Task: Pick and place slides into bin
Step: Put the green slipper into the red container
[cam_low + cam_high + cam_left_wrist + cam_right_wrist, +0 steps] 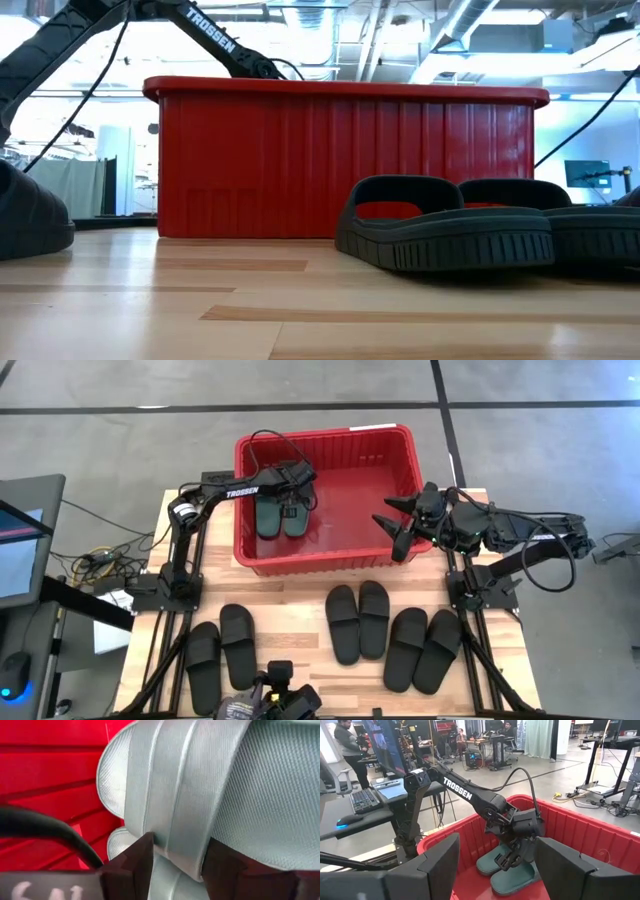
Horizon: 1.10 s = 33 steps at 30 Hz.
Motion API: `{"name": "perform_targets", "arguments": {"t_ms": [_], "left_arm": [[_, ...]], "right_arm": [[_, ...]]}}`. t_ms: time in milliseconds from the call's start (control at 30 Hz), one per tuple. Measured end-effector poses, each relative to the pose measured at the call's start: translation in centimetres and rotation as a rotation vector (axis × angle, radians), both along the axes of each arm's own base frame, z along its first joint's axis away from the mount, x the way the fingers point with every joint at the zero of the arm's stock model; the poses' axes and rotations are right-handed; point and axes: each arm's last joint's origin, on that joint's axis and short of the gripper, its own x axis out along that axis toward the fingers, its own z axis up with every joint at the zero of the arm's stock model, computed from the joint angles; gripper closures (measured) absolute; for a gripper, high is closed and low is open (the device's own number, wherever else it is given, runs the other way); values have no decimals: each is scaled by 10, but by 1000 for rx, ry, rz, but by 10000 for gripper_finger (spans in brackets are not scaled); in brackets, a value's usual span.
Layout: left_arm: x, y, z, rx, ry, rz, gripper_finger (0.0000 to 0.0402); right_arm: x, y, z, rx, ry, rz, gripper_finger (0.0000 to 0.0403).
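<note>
Red bin (330,555): sits at the far middle of the wooden table (300,610), and from the low view its ribbed wall fills the background behind the near sandals.

Green slides (281,512): both are down inside the bin, on its left side, lying side by side on the red floor. The right wrist view shows them soles down and toes together.

Left gripper (297,482): reaching over the bin's left rim and down onto the green pair. Up close in its own wrist view, the two dark fingers (135,862) sit on either side of a ribbed strap of a green slide (200,795), so the jaws are narrow and closed around that strap.

Right gripper (397,520): hovering over the bin's right side, well above the rim, holding nothing. Its fingers (437,862) are spread wide in its own view, with the left arm and the green pair framed between them.

Black slides, left pair (222,650): on the table near the left front, well apart from the bin.

Black slides, middle pair (358,620): side by side just in front of the bin's near wall.

Black slides, right pair (423,648): angled, just right of the middle pair, touching or nearly touching it.

Low view: one black slide (445,235) sits close to the camera, its strap arching up, with another beside it on the right.

Background: a person (351,750) stands by desks in the room beyond the table.
</note>
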Motion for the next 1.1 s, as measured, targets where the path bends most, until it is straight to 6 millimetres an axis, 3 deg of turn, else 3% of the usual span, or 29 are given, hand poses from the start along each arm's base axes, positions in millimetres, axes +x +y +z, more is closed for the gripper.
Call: {"name": "perform_targets", "arguments": {"t_ms": [600, 1100], "left_arm": [[4, -1, 18, 59, -48, 28, 267], [5, -3, 17, -7, -132, 48, 267]], "right_arm": [[-1, 5, -3, 13, 22, 44, 163], [-1, 13, -3, 28, 20, 76, 163]]}}
